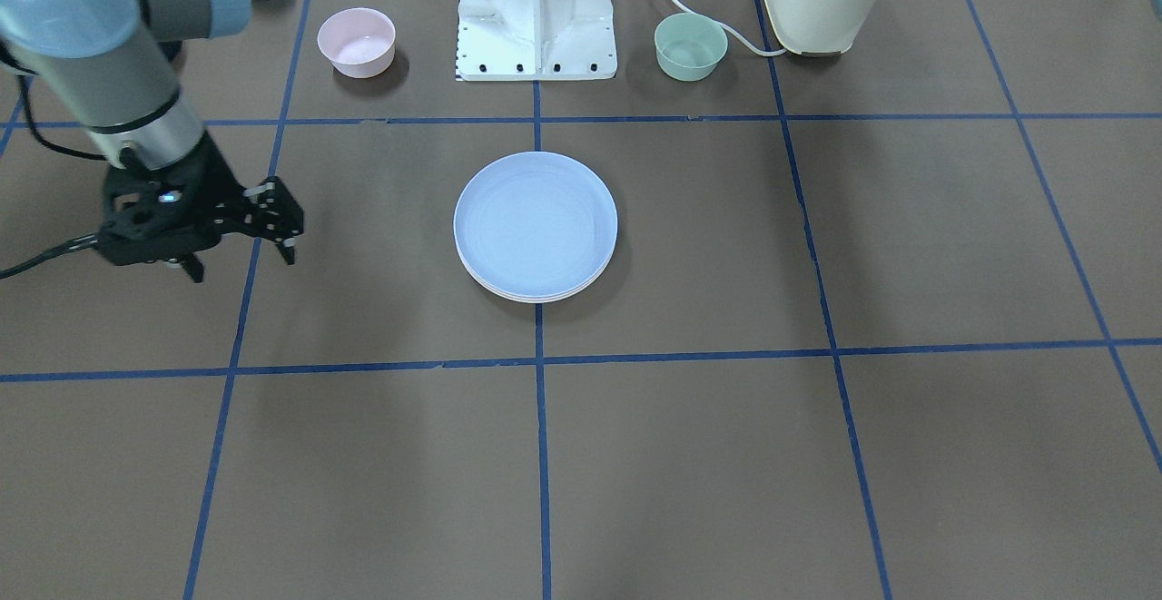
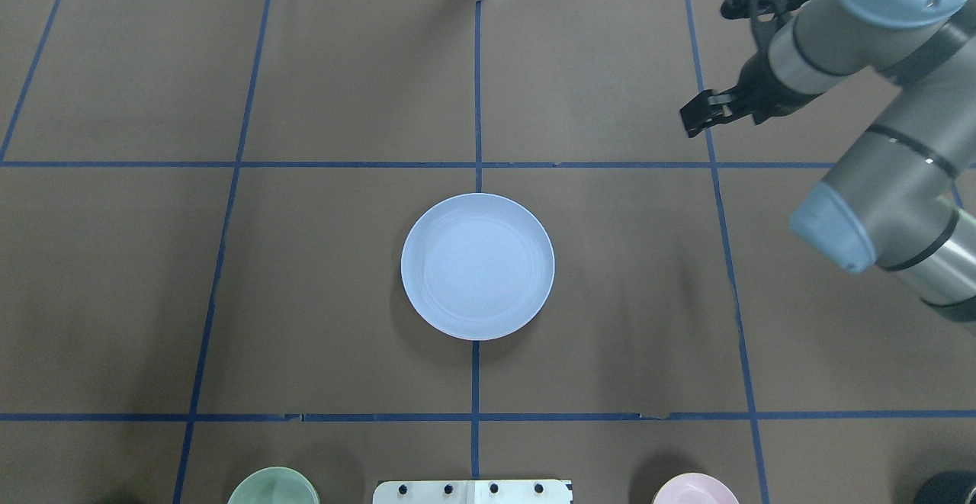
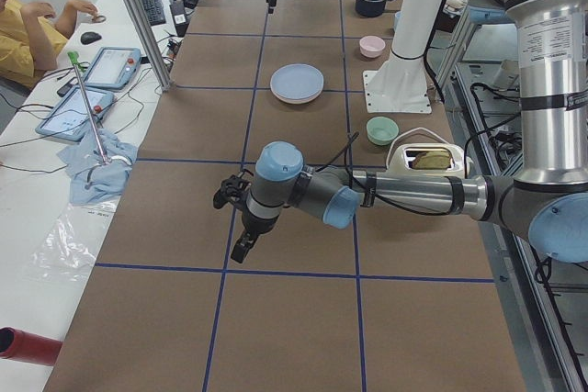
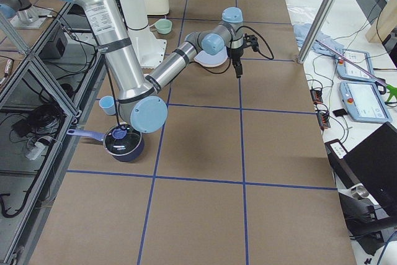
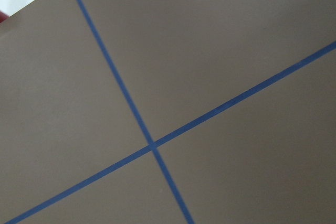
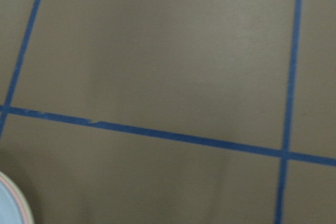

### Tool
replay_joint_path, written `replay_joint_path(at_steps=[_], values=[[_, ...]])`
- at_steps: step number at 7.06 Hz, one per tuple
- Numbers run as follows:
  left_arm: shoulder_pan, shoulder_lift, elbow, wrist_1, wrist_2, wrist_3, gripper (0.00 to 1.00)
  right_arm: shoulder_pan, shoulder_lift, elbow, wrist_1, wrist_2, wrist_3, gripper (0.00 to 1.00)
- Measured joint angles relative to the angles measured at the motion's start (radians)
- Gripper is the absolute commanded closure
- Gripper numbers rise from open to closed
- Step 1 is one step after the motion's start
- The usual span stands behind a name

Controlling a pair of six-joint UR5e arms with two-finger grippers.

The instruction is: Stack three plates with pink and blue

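The stacked plates [image 1: 536, 228], light blue on top, sit at table centre, well to the robot's left of the right gripper [image 1: 242, 262], spread and empty, likely nearer than the left gripper [image 3: 241, 243], also empty, though whether it is spread cannot be told.

My surface [image 1: 817, 455] looks like smooth, matt brown paper, lined with blue tape [image 1: 541, 455]. The top plate [image 2: 477, 266] is matt light-blue plastic; my right claw [image 1: 242, 264] matt black.

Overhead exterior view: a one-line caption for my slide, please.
Light blue plate lies centred; the right claw hangs well apart from it.
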Motion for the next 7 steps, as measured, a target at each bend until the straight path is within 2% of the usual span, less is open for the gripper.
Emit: replay_joint_path(at_steps=[1, 3, 5, 7], values=[[-0.024, -0.008, 0.019, 0.126, -0.039, 0.020, 0.00, 0.100, -0.044, -0.008, -0.038, 0.070, -0.172, 0.00], [-0.043, -0.016, 0.015, 0.355, -0.135, 0.033, 0.00, 0.259, -0.153, -0.044, -0.063, 0.188, -0.401, 0.00], [-0.047, -0.016, 0.005, 0.409, -0.226, 0.034, 0.00, 0.334, -0.322, -0.060, -0.060, 0.218, -0.516, 0.00], [-0.047, -0.031, -0.021, 0.406, -0.249, 0.035, 0.00, 0.449, -0.450, -0.062, -0.053, 0.223, -0.645, 0.00]])
